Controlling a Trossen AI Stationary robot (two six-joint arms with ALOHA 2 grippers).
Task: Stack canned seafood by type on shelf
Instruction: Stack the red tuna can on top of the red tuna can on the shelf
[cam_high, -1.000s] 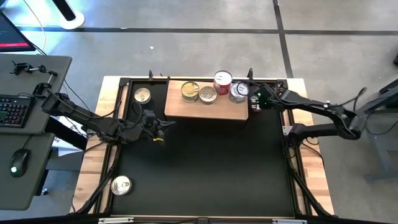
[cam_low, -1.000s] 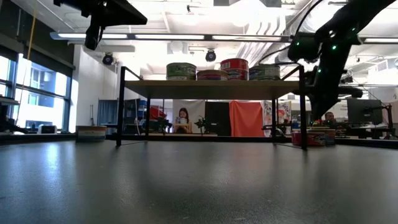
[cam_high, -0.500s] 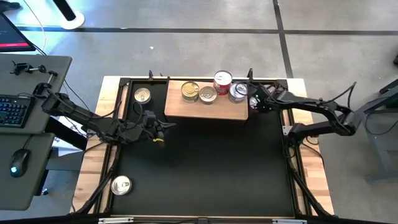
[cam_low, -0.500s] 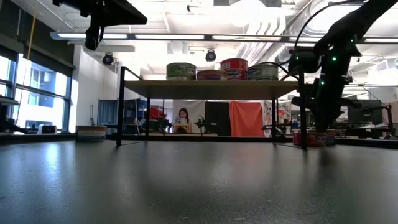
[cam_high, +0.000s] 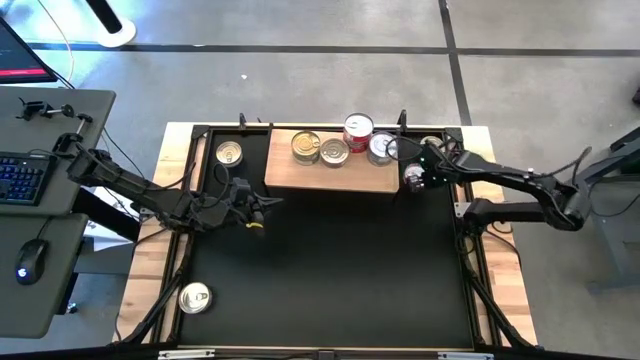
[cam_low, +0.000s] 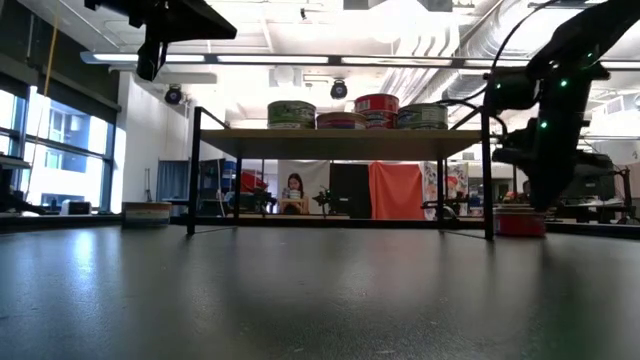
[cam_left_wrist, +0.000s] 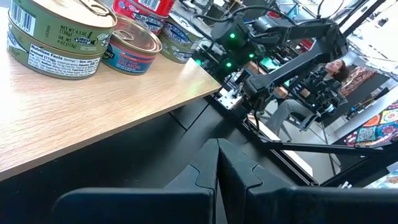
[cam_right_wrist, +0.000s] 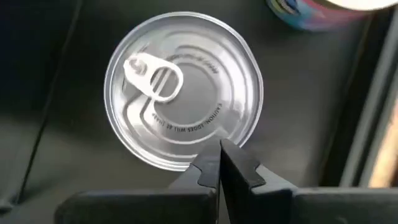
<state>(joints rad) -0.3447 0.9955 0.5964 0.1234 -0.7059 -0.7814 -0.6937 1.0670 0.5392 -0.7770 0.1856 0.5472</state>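
We saw the right gripper (cam_high: 421, 172) with its fingers pressed fully together and holding nothing, poised just above a silver-lidded tin (cam_high: 413, 177) that sat on the black mat (cam_high: 330, 260) just off the right end of the shelf (cam_high: 340, 178). In the right wrist view the joined fingertips (cam_right_wrist: 219, 163) overlapped the near rim of that tin (cam_right_wrist: 183, 88), its pull tab plainly showing; whether they touched the lid we could not tell. Beyond it lay another tin (cam_high: 431, 145) by the far right corner of the frame. On the shelf stood tins at four spots along the far edge: a gold-lidded stack of two, a single tin beside it (cam_high: 334, 152), a stack of two red ones (cam_high: 358, 130) and a silver-lidded stack of two nearest the right end, leaving the near strip of the board bare. The left gripper (cam_high: 262, 205) hung over the mat left of the shelf's near left corner, its fingers closed together and empty as the left wrist view showed (cam_left_wrist: 217, 177). Two more tins lay on the left, one (cam_high: 229, 153) far beside the shelf, one (cam_high: 194, 296) near the front corner. The wide middle of the mat lay open.
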